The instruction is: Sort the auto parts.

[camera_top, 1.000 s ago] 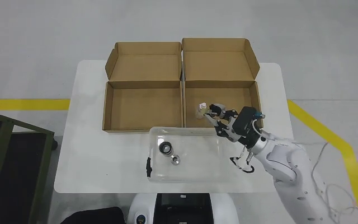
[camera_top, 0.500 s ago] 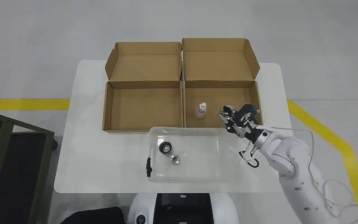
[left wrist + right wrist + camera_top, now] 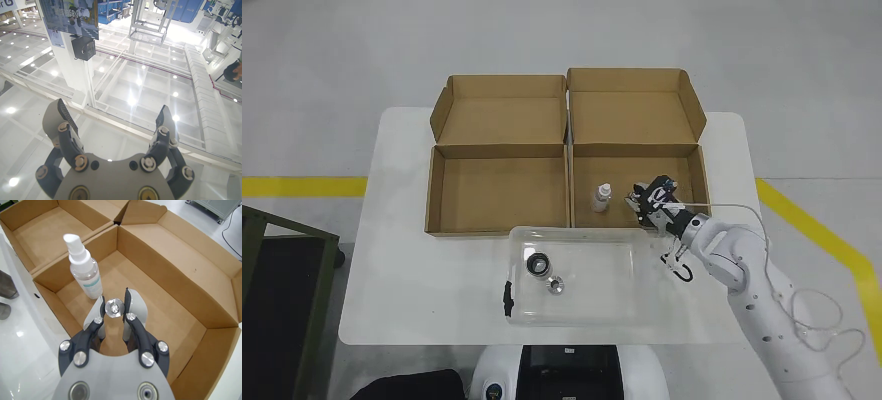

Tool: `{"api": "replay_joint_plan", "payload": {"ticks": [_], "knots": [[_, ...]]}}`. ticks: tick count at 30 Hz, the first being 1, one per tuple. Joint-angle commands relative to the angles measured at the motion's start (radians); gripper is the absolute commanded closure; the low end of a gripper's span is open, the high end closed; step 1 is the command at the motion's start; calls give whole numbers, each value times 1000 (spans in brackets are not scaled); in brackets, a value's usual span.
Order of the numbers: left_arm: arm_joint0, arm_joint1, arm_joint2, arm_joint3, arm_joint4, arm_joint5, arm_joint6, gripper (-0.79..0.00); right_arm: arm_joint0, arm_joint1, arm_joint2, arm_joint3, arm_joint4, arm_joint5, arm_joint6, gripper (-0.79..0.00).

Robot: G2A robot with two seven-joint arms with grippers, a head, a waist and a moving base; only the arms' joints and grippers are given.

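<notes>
right gripper [image 3: 647, 196] has shifted over the last second: it was just beside the bottle [image 3: 600, 196], then pulled off toward the far corner of the tray [image 3: 592, 276], and now sits over the floor of the right box [image 3: 682, 172], near the bottle but apart from it. The bottle hasn't budged. It stands upright in the box corner nearest the tray and the left box [image 3: 497, 190]. My read: the bottle is already sorted, and the gripper is lined up for a drop into the same box.

The right wrist view adds what the top view can't resolve. The fingers are pinching a small silver part [image 3: 114, 309], faceted head toward the camera, held above the cardboard and not yet released. From above, what the gripper holds is too small to tell.

The top view gives the backlog instead. Two items are left in the tray, a dark ring [image 3: 538, 263] and a small silver piece [image 3: 556, 286], so I judge the sort partway done.

left gripper [image 3: 113, 113]: fingers spread wide, nothing between them, aimed at the ceiling [image 3: 138, 81] — parked, by the look of it.
</notes>
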Motion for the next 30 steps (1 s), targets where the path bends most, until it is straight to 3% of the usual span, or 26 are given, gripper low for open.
{"api": "replay_joint_plan", "payload": {"ticks": [1, 5, 19, 25, 30], "knots": [[0, 0, 0, 0, 0, 0, 0, -785, 21, -2, -11, 26, -3, -4, 1, 0], [0, 0, 0, 0, 0, 0, 0, -785, 51, -6, -31, 64, -13, -12, 5, 0], [0, 0, 0, 0, 0, 0, 0, -785, 110, -17, -84, 143, -24, -17, 6, -262], [0, 0, 0, 0, 0, 0, 0, -785, 124, -18, -83, 139, -31, -14, 1, -289], [0, 0, 0, 0, 0, 0, 0, -785, 121, -10, -50, 81, -52, -14, -7, -357]]}}
